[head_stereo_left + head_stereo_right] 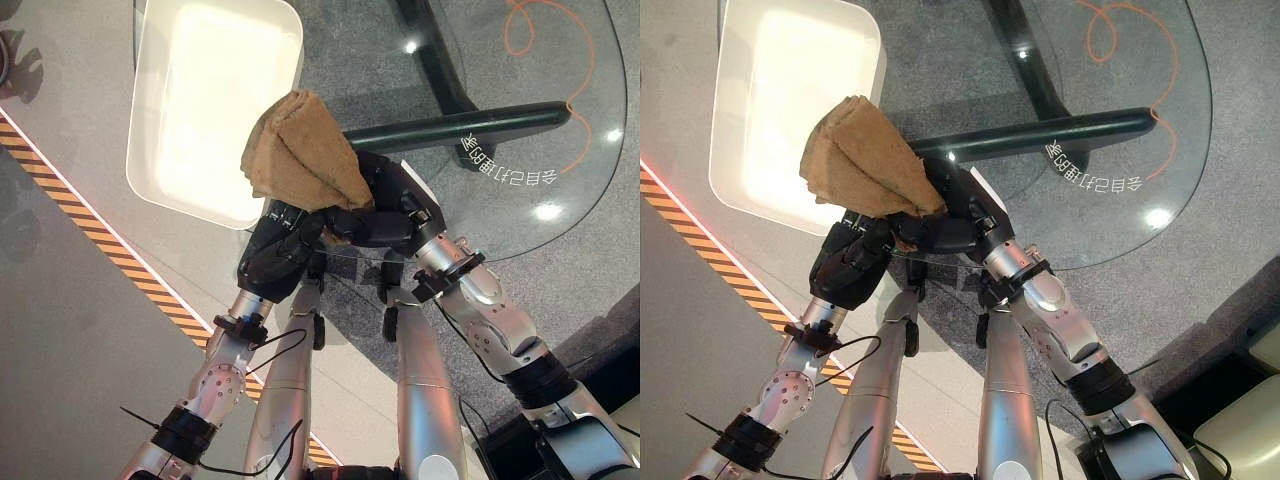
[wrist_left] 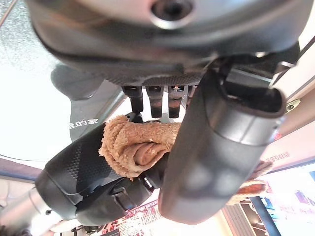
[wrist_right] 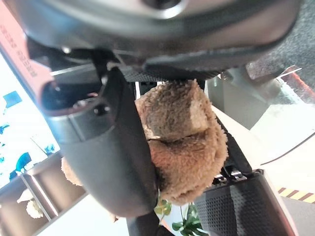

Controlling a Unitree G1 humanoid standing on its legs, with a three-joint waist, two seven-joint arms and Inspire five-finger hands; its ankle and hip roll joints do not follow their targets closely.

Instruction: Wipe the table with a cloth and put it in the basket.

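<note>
Between both robot hands: brown cloth (image 1: 303, 150)

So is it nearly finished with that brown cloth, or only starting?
Hard to say whether wiping is done; the glass table shows no clear sign either way. In hand: the brown cloth is bunched and lifted, gripped between the left hand and right hand near the table's edge. Left: dropping it into the white basket just beyond.
</note>
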